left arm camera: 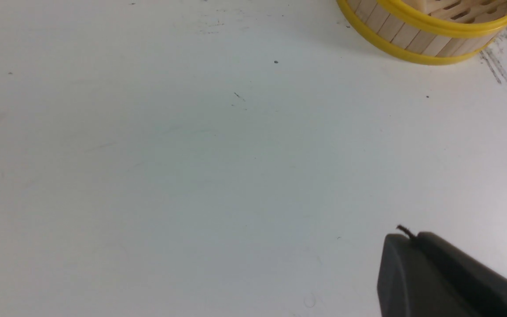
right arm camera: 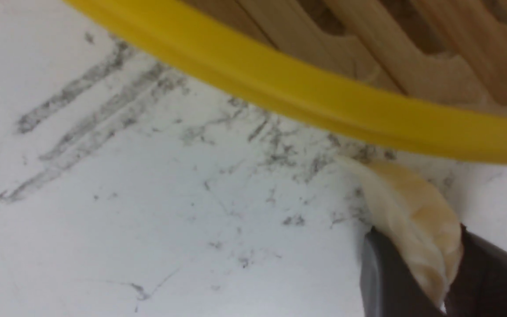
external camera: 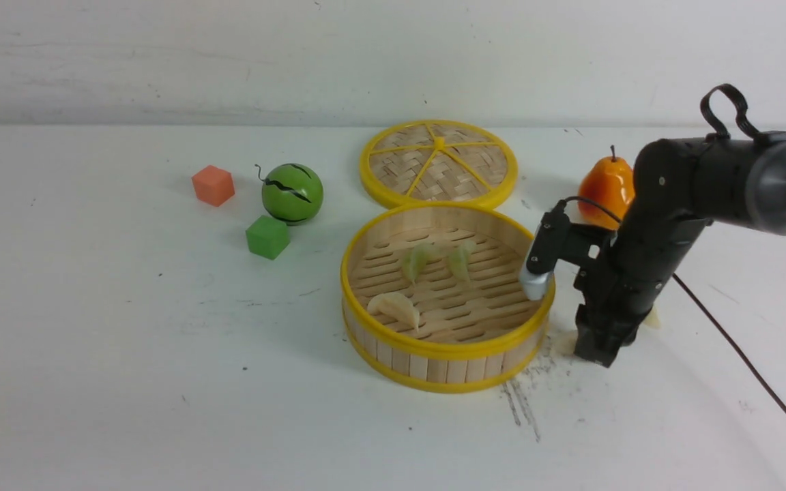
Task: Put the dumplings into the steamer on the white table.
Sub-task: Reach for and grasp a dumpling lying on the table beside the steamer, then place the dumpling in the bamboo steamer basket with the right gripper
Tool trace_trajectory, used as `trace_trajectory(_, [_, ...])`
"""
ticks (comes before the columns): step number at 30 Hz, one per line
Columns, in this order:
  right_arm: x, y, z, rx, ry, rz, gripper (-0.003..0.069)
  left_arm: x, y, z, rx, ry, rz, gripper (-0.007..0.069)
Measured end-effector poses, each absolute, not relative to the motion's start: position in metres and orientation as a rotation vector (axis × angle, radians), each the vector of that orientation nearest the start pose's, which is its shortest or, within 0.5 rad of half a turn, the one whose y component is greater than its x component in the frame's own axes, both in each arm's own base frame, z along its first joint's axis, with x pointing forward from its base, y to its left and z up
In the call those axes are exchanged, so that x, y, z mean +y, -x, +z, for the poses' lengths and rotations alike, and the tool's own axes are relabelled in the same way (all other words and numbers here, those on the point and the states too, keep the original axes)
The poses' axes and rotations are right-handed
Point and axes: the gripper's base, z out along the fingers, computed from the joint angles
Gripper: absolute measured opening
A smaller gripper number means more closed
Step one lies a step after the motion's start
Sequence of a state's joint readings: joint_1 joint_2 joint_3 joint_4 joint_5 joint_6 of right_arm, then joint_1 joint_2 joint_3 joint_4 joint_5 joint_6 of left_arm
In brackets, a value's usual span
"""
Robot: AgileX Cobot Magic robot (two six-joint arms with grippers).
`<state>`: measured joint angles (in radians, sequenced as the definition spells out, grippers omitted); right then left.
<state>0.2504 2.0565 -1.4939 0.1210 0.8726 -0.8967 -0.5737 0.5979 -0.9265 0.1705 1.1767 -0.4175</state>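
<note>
Steeply bent r. arm (external camera: 666, 204), gripper (external camera: 598, 353) pinching dumpling (right arm camera: 416, 220), beside steamer (external camera: 447, 351)

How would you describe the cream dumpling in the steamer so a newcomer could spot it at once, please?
Find the round steamer with yellow rims, in front of the flat lid. On its floor the cream dumpling lies nearest the robot, left of centre. The green dumplings lie farther back; only this one is cream.

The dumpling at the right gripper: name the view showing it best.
Right wrist view: the dumpling shows close up between the right gripper's fingers. Front view: the arm hides about half. Left wrist view: absent.
</note>
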Motion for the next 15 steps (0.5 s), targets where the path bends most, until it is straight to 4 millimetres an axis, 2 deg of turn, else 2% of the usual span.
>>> trace_trajectory(4, [0.124,-0.395,0.191,2.465,1.507,-0.014,0.0181,-0.027,-0.071,0.374,2.318,-0.179,-0.261,0.0004])
trace_trajectory(7, [0.138,-0.383,0.223,2.421,1.479,-0.042,0.0181,-0.025,-0.072,0.374,2.312,-0.178,-0.240,0.0007])
trace_trajectory(10, [0.162,-0.372,0.259,2.377,1.394,-0.021,0.0181,-0.025,-0.072,0.375,2.299,-0.178,-0.233,0.0011])
trace_trajectory(11, [0.163,-0.372,0.259,2.373,1.398,-0.020,0.0181,-0.025,-0.072,0.375,2.300,-0.178,-0.233,0.0011])
trace_trajectory(13, [0.183,-0.368,0.274,2.373,1.286,0.026,0.0181,-0.025,-0.073,0.376,2.288,-0.179,-0.235,0.0013])
trace_trajectory(15, [0.193,-0.369,0.275,2.398,1.195,0.061,0.0181,-0.025,-0.073,0.376,2.286,-0.179,-0.234,0.0015])
